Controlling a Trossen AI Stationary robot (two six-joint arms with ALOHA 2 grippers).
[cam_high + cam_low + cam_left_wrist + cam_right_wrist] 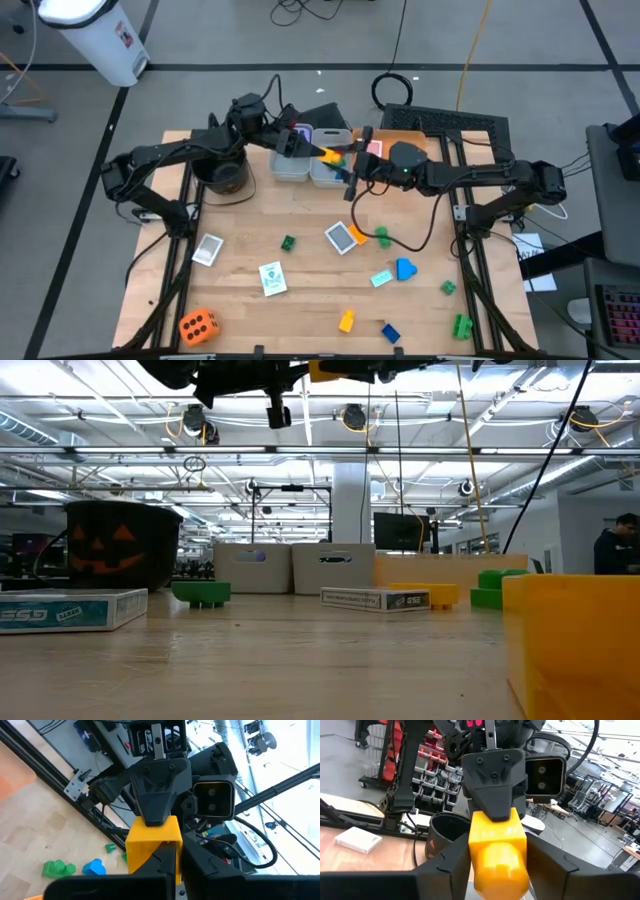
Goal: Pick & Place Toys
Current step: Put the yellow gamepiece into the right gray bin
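High view | left gripper (303, 146), right gripper (345, 160) clamp yellow brick (329, 155) above bins (292, 166)

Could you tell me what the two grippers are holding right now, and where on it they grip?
A small yellow plastic brick, held above the grey plastic bins: the left gripper clamps one end, the right gripper closes around the opposite end.

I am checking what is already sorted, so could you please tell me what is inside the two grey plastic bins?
A purple item shows in the left grey plastic bin. The grippers, meeting on a yellow plastic brick, cover part of the right grey plastic bin.
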